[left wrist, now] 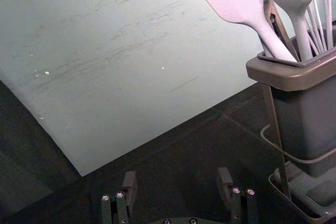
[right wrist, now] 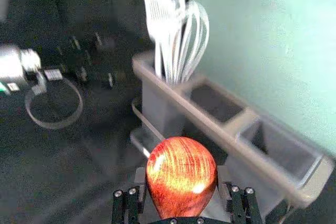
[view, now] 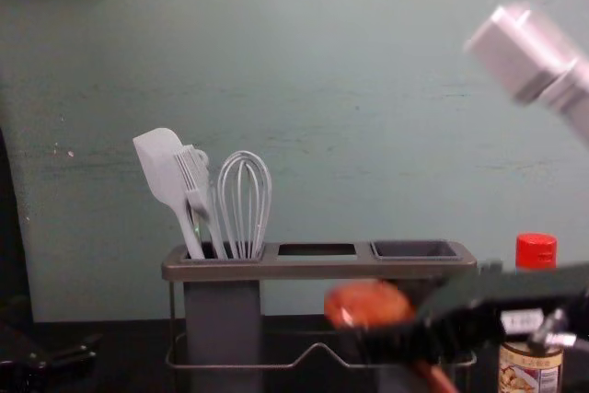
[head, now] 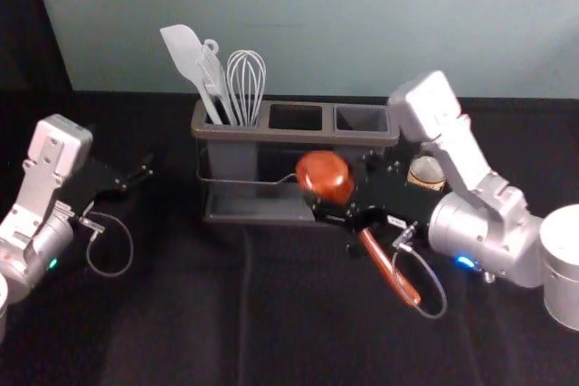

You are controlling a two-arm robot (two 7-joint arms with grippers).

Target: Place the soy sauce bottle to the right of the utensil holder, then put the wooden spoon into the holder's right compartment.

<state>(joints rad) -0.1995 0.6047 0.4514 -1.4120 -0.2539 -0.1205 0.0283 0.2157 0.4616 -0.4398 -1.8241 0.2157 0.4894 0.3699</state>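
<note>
In the head view, the right gripper [head: 342, 209] pinches the wooden spoon [head: 326, 176] before the utensil holder [head: 253, 133]; the soy sauce bottle [head: 426, 172] stands to the holder's right. In the left wrist view, the idle left gripper [left wrist: 177, 179] waits, fingers spread. In the right wrist view, the right compartment [right wrist: 283, 150] lies open; a slanting spoon could snag there. In the chest view, the right arm [view: 497, 306] crosses before the bottle, and a sideways swing could topple it.
</note>
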